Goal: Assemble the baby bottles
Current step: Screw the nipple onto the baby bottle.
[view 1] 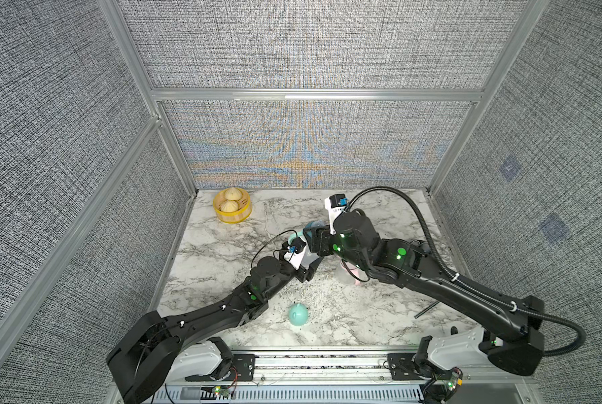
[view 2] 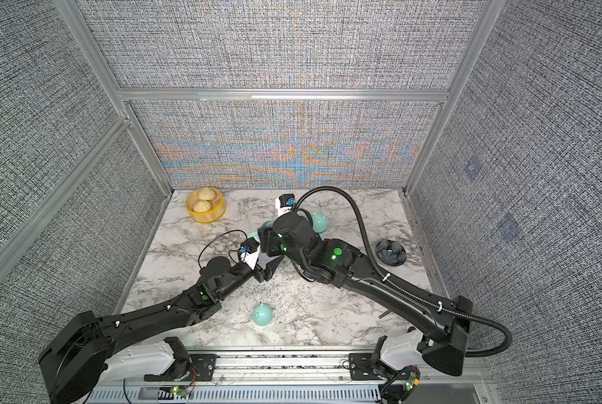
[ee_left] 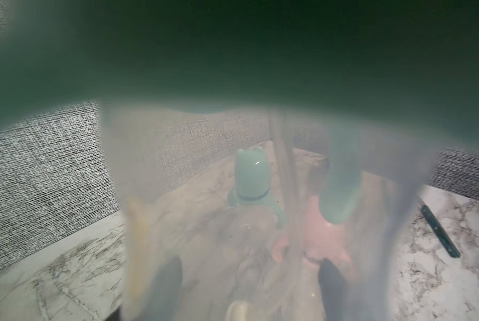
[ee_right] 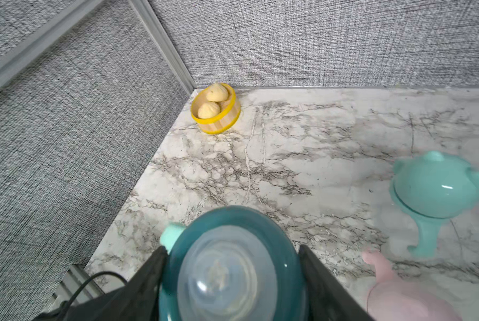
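Right wrist view: the teal nipple collar is pinched by the right hand and, in the left wrist view, the clear bottle clamped by the left hand, seemingly for screwing together.

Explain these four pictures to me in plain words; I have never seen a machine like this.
Two black robot arms work over a marble table. Two pictures look down from above; the other two come from cameras on the arms' wrists. The left claw holds a clear bottle, which blurs its own camera. The right claw grips a teal collar with a nipple. On the table: a yellow basket of buns, a loose mint cap, a capped mint bottle, a pink-topped bottle and a dark bowl.
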`<state>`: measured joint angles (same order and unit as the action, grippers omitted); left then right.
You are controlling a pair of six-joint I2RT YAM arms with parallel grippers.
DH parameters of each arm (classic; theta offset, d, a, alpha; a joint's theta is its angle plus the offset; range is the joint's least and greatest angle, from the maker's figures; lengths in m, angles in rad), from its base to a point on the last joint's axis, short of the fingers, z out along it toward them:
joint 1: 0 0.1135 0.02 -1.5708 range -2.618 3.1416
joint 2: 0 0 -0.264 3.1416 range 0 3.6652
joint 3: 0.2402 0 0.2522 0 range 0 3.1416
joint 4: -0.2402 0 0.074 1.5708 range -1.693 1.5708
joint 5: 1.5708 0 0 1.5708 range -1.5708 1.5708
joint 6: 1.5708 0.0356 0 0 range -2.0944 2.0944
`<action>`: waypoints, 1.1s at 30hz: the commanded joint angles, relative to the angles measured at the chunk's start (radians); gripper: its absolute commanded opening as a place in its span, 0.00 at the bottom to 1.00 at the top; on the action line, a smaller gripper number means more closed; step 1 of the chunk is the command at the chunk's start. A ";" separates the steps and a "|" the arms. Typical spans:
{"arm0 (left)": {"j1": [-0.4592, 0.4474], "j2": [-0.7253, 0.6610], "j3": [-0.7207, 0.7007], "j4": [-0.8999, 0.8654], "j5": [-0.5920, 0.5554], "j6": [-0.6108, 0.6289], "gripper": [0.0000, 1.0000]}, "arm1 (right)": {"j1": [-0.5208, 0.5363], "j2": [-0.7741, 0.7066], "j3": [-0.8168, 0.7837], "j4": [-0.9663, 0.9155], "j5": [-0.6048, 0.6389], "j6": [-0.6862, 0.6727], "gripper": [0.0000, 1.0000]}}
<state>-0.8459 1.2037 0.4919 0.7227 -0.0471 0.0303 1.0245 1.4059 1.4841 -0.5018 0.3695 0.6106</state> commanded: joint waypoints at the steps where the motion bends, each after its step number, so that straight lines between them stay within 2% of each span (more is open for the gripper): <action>1: 0.002 0.017 -0.009 0.057 -0.142 -0.030 0.00 | 0.011 0.028 0.036 -0.097 0.014 0.072 0.55; 5: 0.002 0.023 -0.004 0.043 -0.133 -0.032 0.00 | 0.014 0.043 0.059 -0.096 -0.034 0.054 0.82; 10: 0.004 0.020 -0.027 0.056 -0.132 -0.080 0.00 | 0.005 -0.039 0.066 -0.118 -0.096 -0.051 0.92; 13: 0.006 0.022 -0.026 0.051 -0.050 -0.079 0.00 | -0.033 -0.109 0.046 -0.114 -0.190 -0.117 0.93; 20: 0.043 0.033 0.005 0.056 0.323 -0.116 0.00 | -0.141 -0.282 -0.154 0.045 -0.488 -0.301 0.92; 24: 0.058 0.037 0.015 0.088 0.492 -0.154 0.00 | -0.187 -0.325 -0.206 0.056 -0.537 -0.369 0.89; 31: 0.086 0.033 0.038 0.122 0.694 -0.244 0.00 | -0.255 -0.347 -0.262 0.090 -0.634 -0.371 0.83; 33: 0.089 0.035 0.047 0.115 0.722 -0.259 0.00 | -0.260 -0.349 -0.280 0.120 -0.657 -0.365 0.82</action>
<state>-0.7620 1.2392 0.5228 0.7780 0.5575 -0.1814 0.7712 1.0615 1.2144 -0.4397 -0.2188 0.2554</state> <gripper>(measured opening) 0.779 0.821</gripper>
